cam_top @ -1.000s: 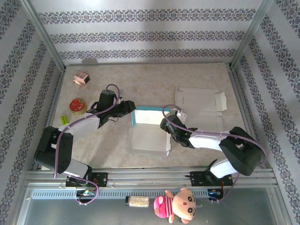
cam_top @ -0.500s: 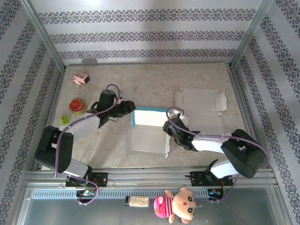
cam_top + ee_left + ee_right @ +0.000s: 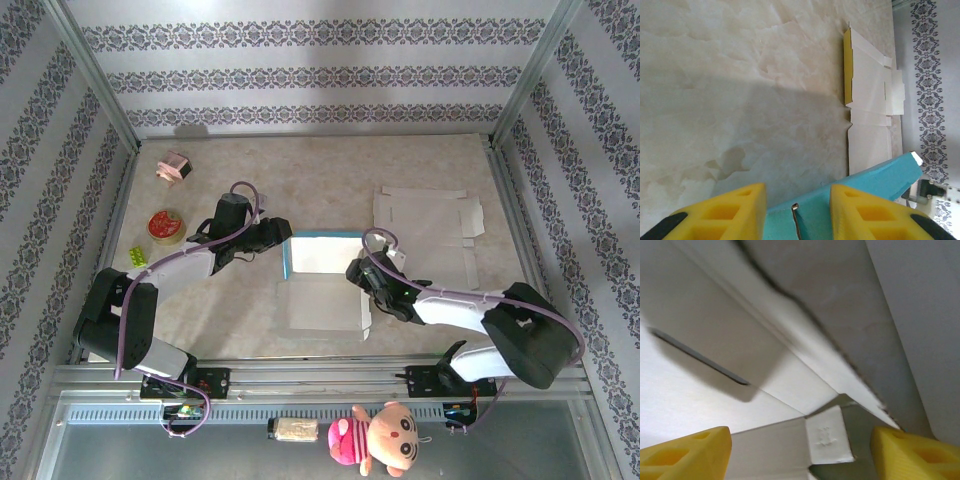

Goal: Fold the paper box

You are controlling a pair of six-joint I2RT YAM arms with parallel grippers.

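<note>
While the left fingers [image 3: 725,215] clamp the teal wall [image 3: 880,177] of the paper box [image 3: 322,300] on the table [image 3: 330,170], the right fingers [image 3: 685,450] stand apart astride a white side flap [image 3: 827,437]. Recommendation: hold the wall upright, close squarely on the flap, fold along its crease.

Far table [image 3: 320,165] lies open (paper box [image 3: 322,303], flat carton [image 3: 425,215] crowd nearer).
</note>
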